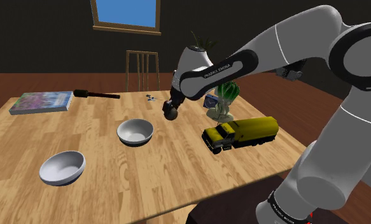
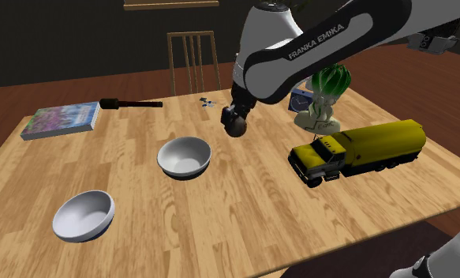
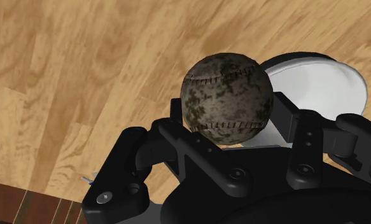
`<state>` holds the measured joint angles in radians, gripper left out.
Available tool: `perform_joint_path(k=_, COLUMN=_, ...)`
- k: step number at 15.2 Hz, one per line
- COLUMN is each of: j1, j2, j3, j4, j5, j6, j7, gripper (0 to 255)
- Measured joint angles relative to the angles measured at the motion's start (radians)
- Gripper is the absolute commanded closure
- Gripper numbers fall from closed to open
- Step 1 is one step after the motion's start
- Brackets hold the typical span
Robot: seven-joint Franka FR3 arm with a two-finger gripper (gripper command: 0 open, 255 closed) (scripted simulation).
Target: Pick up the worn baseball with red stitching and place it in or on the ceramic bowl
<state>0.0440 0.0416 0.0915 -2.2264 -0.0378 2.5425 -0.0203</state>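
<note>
A worn, mottled dark baseball (image 3: 226, 89) with stitched seams sits clasped between my gripper's (image 3: 230, 118) black fingers. In the shoulder view the gripper (image 1: 170, 109) holds the ball (image 1: 171, 114) in the air above the wooden table, a little to the right of and beyond a pale bowl (image 1: 135, 132). The second exterior view shows the same: ball (image 2: 235, 126) under the gripper (image 2: 235, 120), up and to the right of the bowl (image 2: 184, 155). Part of that bowl (image 3: 317, 83) shows just behind the ball in the wrist view.
A second pale bowl (image 1: 62, 167) sits near the front left edge. A yellow tanker truck (image 1: 241, 132) and a plant figurine (image 1: 223, 102) stand to the right. A book (image 1: 42, 102) and a black-handled tool (image 1: 96, 95) lie at the back left. A chair (image 1: 142, 70) stands behind the table.
</note>
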Motion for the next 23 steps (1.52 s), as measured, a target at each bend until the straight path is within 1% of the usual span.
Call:
perform_joint_path(k=6, j1=0.064, j2=0.153, j3=0.033, j4=0.217, j5=-0.069, j6=-0.070, j7=0.138, gripper=255)
perform_joint_path(k=13, j1=0.152, j2=0.341, j3=0.047, j4=0.515, j5=-0.128, j6=-0.190, j7=0.256, gripper=255)
perform_joint_path(k=15, j1=0.159, j2=0.368, j3=0.045, j4=0.535, j5=-0.135, j6=-0.185, j7=0.265, gripper=255)
perform_joint_path(k=23, j1=0.168, j2=0.421, j3=0.036, j4=0.504, j5=-0.155, j6=-0.102, j7=0.287, gripper=255)
